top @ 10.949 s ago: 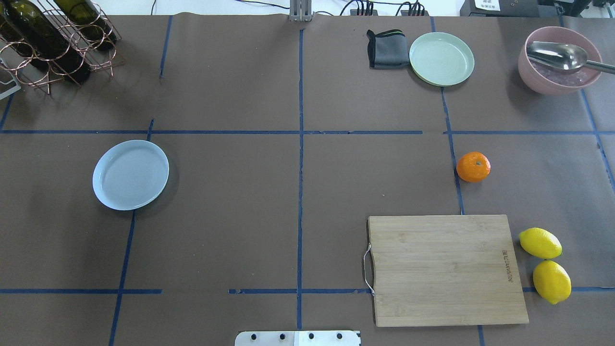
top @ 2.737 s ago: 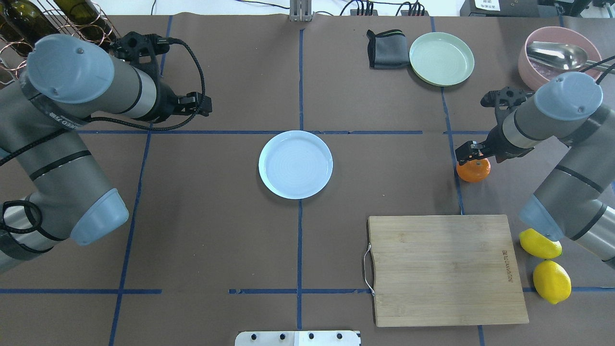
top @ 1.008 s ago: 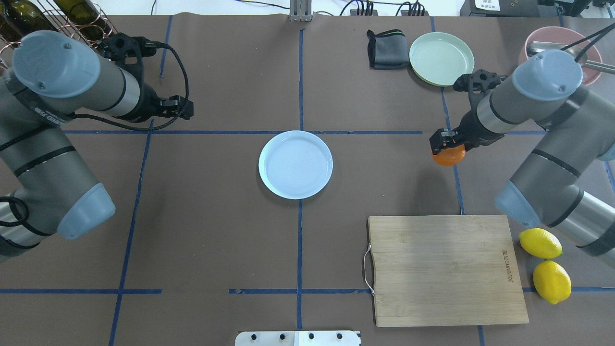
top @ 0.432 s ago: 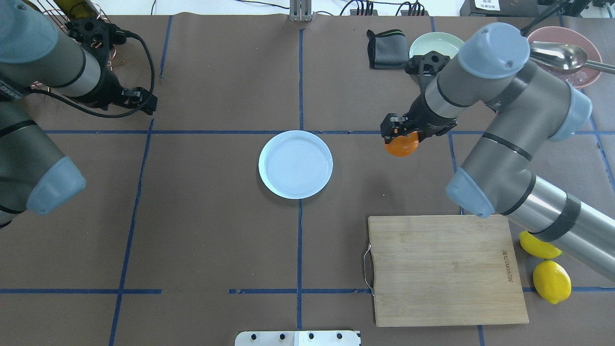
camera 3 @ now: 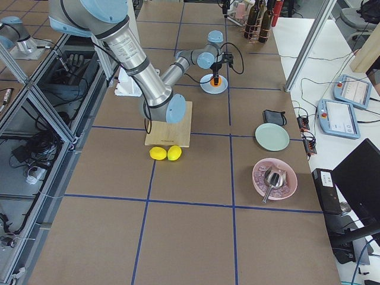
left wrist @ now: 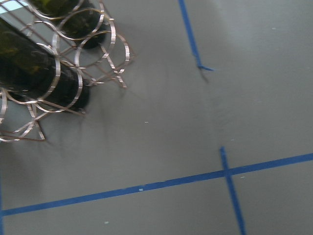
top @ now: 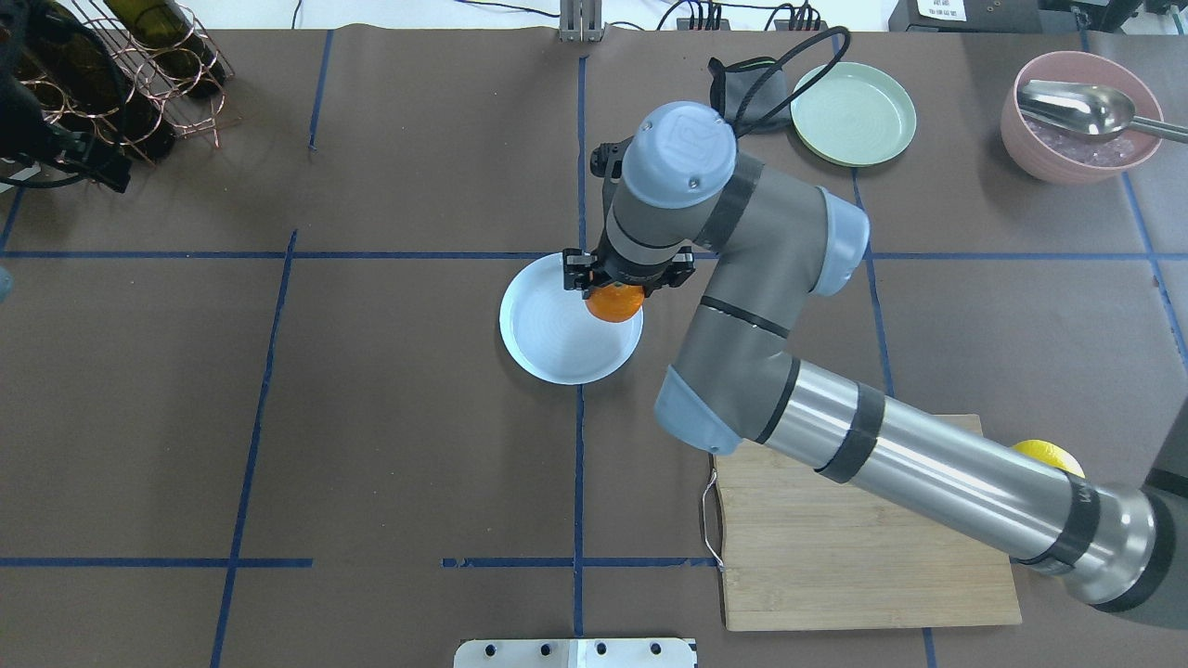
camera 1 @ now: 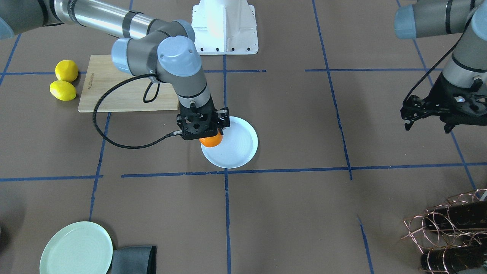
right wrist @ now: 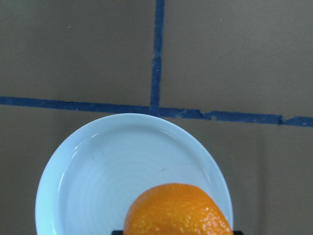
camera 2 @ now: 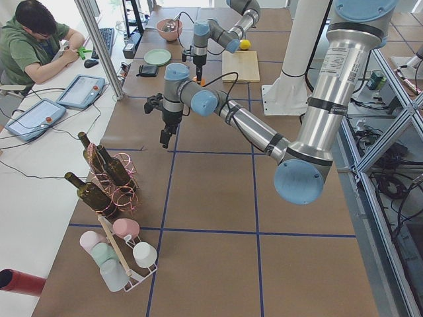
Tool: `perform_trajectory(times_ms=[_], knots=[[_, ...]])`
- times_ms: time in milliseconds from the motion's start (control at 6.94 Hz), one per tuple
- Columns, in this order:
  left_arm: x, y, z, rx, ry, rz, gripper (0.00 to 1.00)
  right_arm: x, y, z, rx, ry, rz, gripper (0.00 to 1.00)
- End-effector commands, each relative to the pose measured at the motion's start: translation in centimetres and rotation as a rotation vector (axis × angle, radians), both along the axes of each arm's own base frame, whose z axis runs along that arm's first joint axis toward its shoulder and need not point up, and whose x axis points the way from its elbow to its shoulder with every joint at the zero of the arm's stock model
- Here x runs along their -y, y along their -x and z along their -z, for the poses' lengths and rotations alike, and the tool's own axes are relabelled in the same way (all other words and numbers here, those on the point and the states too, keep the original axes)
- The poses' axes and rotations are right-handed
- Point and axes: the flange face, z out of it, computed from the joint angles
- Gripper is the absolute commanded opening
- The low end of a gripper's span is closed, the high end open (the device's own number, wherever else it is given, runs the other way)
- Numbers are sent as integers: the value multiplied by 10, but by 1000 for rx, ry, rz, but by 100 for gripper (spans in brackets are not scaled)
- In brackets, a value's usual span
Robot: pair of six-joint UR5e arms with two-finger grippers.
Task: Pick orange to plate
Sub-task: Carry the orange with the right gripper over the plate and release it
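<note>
My right gripper (top: 616, 281) is shut on the orange (top: 614, 303), holding it by its sides. The orange (camera 1: 211, 141) hangs over the right part of the pale bluish-white plate (top: 548, 336), just inside the rim, in the middle of the table. From the right wrist view the orange (right wrist: 178, 210) fills the lower centre with the plate (right wrist: 93, 186) beneath it. Whether the fruit touches the plate (camera 1: 239, 150) I cannot tell. My left gripper (camera 1: 427, 125) hovers open and empty far off near the wine rack.
A wooden cutting board (top: 863, 557) lies at the near right, with two lemons (camera 1: 64, 82) beside it. A pale green plate (top: 853, 113), a grey cloth (top: 733, 100) and a pink bowl with a spoon (top: 1077, 116) stand at the back right. The wine rack (top: 139, 83) is back left.
My right gripper has carried the orange leftward from the right side of the table to above the plate. My left arm has drawn back to the far left, by the rack.
</note>
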Motion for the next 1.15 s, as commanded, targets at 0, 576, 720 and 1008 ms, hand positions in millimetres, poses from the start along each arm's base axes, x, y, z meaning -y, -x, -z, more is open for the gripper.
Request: perform_trajectory(times_ms=[0,576,720,1008], knots=[[0,16,-11,6,1,-7,100,-7,46,-6,-28,-15,-3,0],[-2,25,-25,17,25,6,100,-3,45,23,-22,-3,-13,100],[-1,35,-29,23,18,3,100,12,23,43,-28,20,-20,100],[-6,84,-54,34,-3,-46,100,46,-74,58,-26,65,-12,100]])
